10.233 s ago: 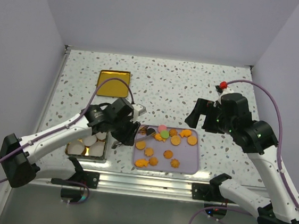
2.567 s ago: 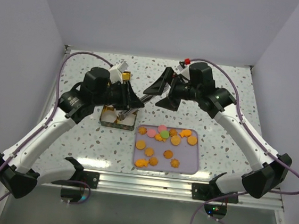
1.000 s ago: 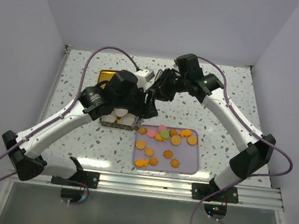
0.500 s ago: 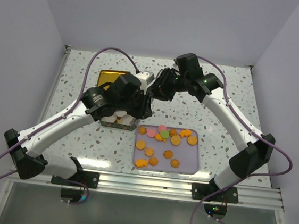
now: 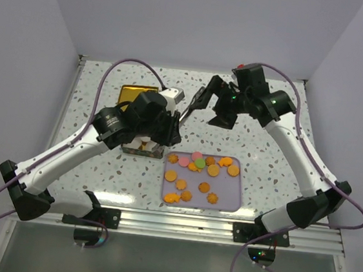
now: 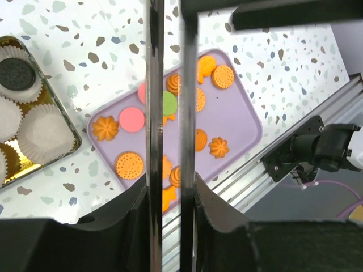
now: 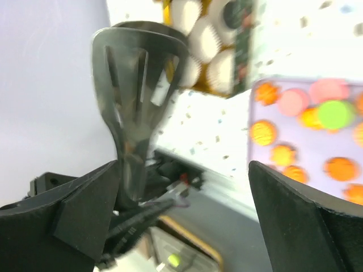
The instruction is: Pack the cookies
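Note:
The cookies (image 5: 200,170) lie on a purple tray (image 5: 233,200): orange rounds and flower shapes, two pink ones (image 6: 131,119) and a green one (image 6: 169,103). A dark brown cookie (image 6: 17,75) sits in a paper cup in the gold tin (image 5: 142,147). My left gripper (image 5: 171,127) is shut on metal tongs (image 6: 154,113), held above the tin's right end and the tray (image 6: 238,122). My right gripper (image 5: 211,110) is open and empty, just right of the tongs' slotted head (image 7: 139,73).
The tin (image 6: 63,129) holds several white pleated paper cups (image 6: 39,129). Its gold lid (image 5: 130,95) lies behind it at the back left. The aluminium rail (image 5: 179,223) runs along the near table edge.
My right gripper, which was pressed close against the left gripper at the tongs, has pulled back to the right and stands open. The left gripper keeps the tongs in about the same place.

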{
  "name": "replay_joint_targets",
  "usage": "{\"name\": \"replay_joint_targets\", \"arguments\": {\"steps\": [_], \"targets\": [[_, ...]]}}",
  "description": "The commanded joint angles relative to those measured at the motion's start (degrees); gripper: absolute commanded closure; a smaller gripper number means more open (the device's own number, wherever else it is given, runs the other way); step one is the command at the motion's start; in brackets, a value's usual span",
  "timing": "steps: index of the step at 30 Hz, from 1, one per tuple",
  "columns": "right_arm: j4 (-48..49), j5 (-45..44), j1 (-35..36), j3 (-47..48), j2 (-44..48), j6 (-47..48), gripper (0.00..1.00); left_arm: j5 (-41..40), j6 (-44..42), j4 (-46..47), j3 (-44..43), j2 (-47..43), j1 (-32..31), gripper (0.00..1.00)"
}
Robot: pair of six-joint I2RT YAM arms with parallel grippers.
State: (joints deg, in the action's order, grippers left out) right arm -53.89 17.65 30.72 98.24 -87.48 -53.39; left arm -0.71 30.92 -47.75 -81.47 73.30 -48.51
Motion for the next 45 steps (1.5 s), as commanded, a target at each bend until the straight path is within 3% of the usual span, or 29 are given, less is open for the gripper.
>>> {"name": "replay_joint_targets", "arguments": {"steps": [1,7,13,16,22,45], "targets": [[-9.4,-6.0,-6.0,0.3,7.7,7.7,0.01,-2.1,0.2,-3.5,0.7,-1.9,-0.3,0.67],[-17.5,-14.0,-10.8,-0.7,14.2,16.6,0.01,-1.6,-0.2,-6.7,6.1,-3.7,-0.4,0.67],[-18.7,-15.0,-10.8,-6.8,20.4,17.2,0.01,0.4,-0.5,-7.3,10.3,-3.2,-3.2,0.64],[-20.0,-15.5,-10.7,-8.1,21.8,17.9,0.01,2.0,-0.2,-6.7,11.8,-2.1,-5.4,0.54],[-21.3,-16.0,-10.7,-10.9,24.7,18.5,0.01,1.0,1.5,-6.4,13.4,1.5,-10.3,0.53],[-26.0,-16.9,-10.8,-15.2,30.7,19.3,0.01,-9.1,1.9,-10.3,6.7,18.4,-20.6,0.54]]}}
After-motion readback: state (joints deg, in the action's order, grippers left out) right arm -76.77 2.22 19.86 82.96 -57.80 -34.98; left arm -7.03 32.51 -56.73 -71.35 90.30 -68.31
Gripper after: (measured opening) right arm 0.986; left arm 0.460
